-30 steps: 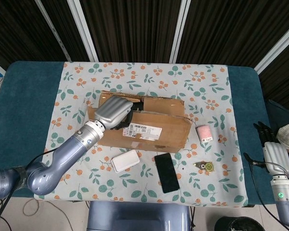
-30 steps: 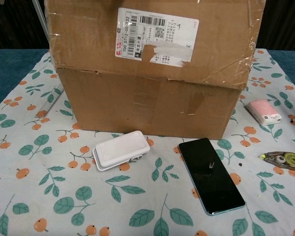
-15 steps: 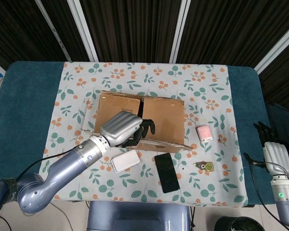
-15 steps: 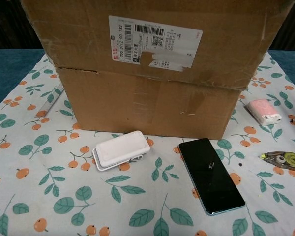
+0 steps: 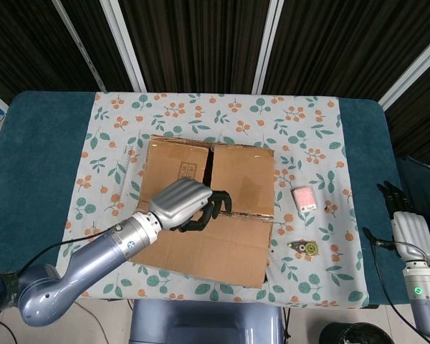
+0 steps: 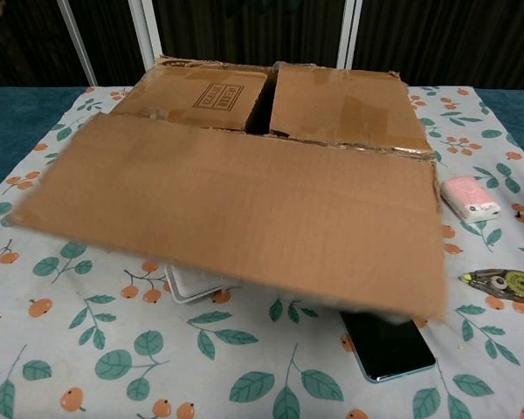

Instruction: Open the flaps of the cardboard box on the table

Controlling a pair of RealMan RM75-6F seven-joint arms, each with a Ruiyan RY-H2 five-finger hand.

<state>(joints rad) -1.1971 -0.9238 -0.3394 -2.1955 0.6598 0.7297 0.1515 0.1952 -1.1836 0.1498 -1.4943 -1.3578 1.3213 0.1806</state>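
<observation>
Head view shows the change since half a second ago: the box's front flap (image 5: 213, 247), which then stood steeply with its label facing the chest camera, now lies folded out and down toward me, flat and wide. It covers the white case and most of the dark phone (image 6: 386, 347) that lay bare in front of the box before.

My left hand (image 5: 188, 206) sits over the hinge line of that flap, silver back upward, dark fingers (image 5: 216, 201) curled toward the box's top; whether they clasp the flap's edge I cannot tell. The arm runs down and to the left, off the worktop's (image 5: 39, 150) near edge. My right hand (image 5: 410, 228) hangs over the right end of the worktop, fingers straight and close together, holding nothing.

The cardboard box (image 5: 209, 170) stands mid-cloth, directly beyond my left hand, its two inner flaps lying shut with a dark slit between them. In the chest view the opened flap fills the middle, and the pink pack (image 6: 469, 197) and tape dispenser (image 6: 501, 282) lie to its right.
</observation>
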